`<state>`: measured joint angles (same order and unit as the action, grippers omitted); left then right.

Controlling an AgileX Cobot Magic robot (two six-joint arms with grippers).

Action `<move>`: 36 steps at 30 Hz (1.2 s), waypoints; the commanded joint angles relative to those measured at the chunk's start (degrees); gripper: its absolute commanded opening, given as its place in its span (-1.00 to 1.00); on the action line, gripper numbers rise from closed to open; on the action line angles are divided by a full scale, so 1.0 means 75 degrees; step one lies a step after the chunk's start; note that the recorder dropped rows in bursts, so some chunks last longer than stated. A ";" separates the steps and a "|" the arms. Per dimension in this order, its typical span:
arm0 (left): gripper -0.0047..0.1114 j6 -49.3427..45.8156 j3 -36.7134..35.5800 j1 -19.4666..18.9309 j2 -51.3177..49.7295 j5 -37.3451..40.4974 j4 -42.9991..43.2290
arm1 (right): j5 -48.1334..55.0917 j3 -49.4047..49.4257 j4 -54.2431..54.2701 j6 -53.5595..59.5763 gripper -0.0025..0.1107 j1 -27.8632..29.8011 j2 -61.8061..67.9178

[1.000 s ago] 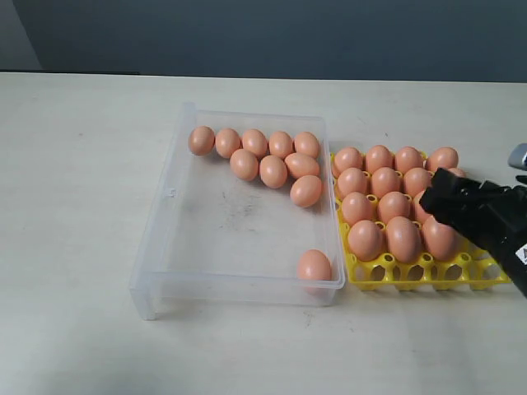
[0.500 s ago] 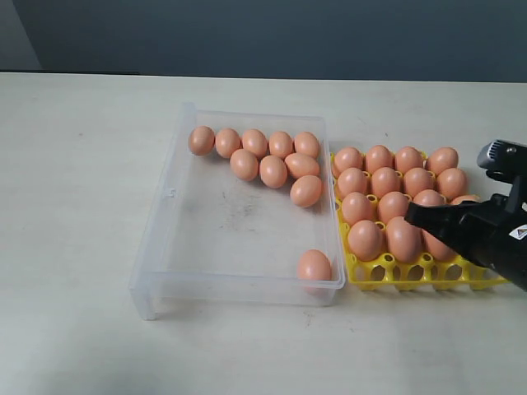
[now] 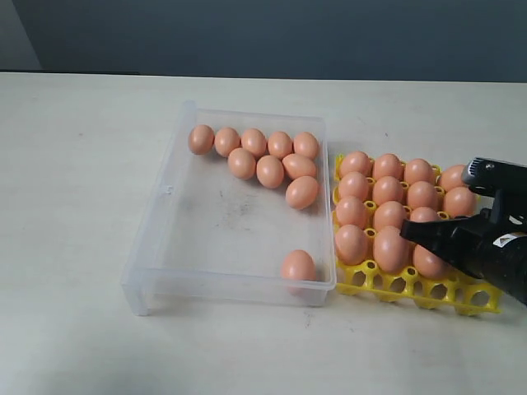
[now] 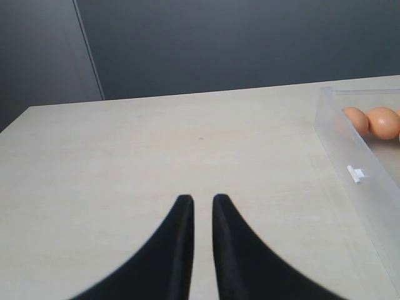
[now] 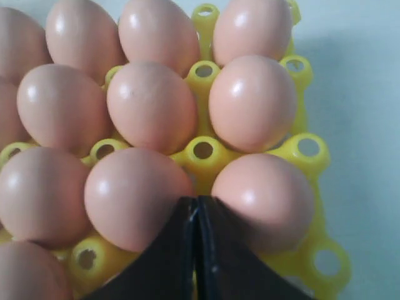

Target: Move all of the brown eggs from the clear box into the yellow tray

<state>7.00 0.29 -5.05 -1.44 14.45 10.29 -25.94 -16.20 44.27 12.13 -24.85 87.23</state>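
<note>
Right end effector [image 3: 409, 233] open a second ago, now clamped fully closed, empty; ridged yellow tray [image 3: 418, 284] of smooth oval brown eggs [image 3: 389, 249] beneath it, shifted; transparent clear box [image 3: 156, 222] beyond its tip, shifted too.

I work in what looks like a lab test station: a pale worktop [image 3: 74, 148] backed by a plain dark grey wall [image 3: 263, 37].
</note>
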 commanded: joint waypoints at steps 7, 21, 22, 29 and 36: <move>-0.71 0.0007 -0.0039 0.0004 -0.0007 -0.0095 -0.0017 | -0.0504 0.0056 -0.0231 0.0039 -0.95 0.0028 -0.0486; -0.71 0.0007 -0.0039 0.0004 -0.0007 -0.0095 -0.0017 | 0.2336 -0.0119 -0.0406 0.0039 -0.96 0.0028 -0.2087; -0.71 0.0007 -0.0039 0.0004 -0.0007 -0.0095 -0.0017 | 0.2656 -0.0119 -0.0373 0.0039 -0.96 0.0028 -0.2087; -0.71 0.0007 -0.0039 0.0004 -0.0007 -0.0095 -0.0017 | 0.3407 -0.0119 -0.0356 0.0039 -0.96 0.0028 -0.2102; -0.71 0.0007 -0.0039 0.0004 -0.0007 -0.0095 -0.0017 | 0.4076 -0.0119 -0.0422 0.0039 -0.96 0.0028 -0.2837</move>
<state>7.00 0.29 -5.05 -1.44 14.45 10.29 3.00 -16.76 41.64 12.23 -24.85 69.15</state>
